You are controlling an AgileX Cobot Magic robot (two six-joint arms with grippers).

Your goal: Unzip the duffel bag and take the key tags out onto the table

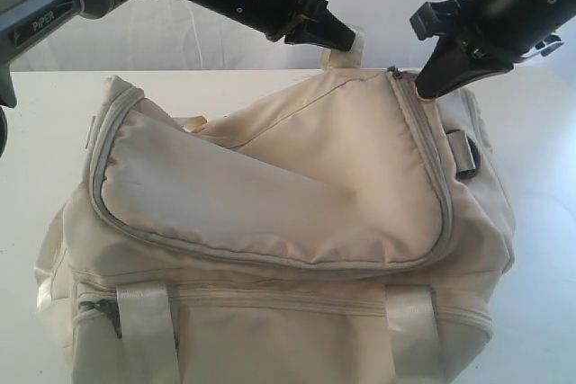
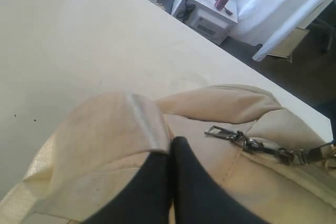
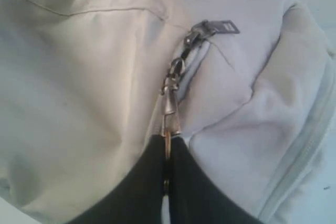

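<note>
Cream duffel bag (image 1: 297, 222) flat on the white table (image 1: 36, 114), filling most of the exterior view, with the grey-piped curved flap (image 1: 270, 195) lying across its top. At the flap's far right corner, right gripper (image 1: 423, 89) pinched tight on the metal zip pull (image 3: 170, 111), the slider (image 3: 197, 32) just beyond the fingertips. At the bag's far edge, near the middle, left gripper (image 1: 346, 40) clamped on a pale webbing strap (image 2: 105, 129) standing up from the fabric. Two more straps (image 1: 144, 321) down the bag's near side. Grey side loop (image 1: 463, 155) at the bag's right end.
</note>
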